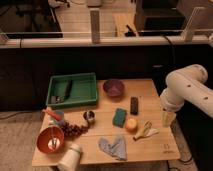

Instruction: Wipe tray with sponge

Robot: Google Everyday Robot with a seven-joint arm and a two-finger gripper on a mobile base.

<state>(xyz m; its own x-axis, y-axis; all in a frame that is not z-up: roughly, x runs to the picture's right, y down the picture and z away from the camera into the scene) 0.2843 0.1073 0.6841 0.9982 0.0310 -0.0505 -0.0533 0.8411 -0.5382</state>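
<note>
The green tray [91,90] lies at the table's back left, with some dark items in its left half. The teal-green sponge [119,117] rests flat on the wood near the table's middle, in front of a black block [134,105]. My white arm [186,87] reaches in from the right. Its lower end, with the gripper [168,120], hangs by the table's right edge, well right of the sponge and far from the tray. Nothing shows in the gripper.
A purple bowl [113,87] sits right of the tray. An orange fruit [131,124], a yellowish peel [145,131] and a grey-blue cloth [114,146] lie near the front. Front left stand a red bowl [50,138], dark grapes [74,130], a small cup [89,116] and a white bottle [70,158].
</note>
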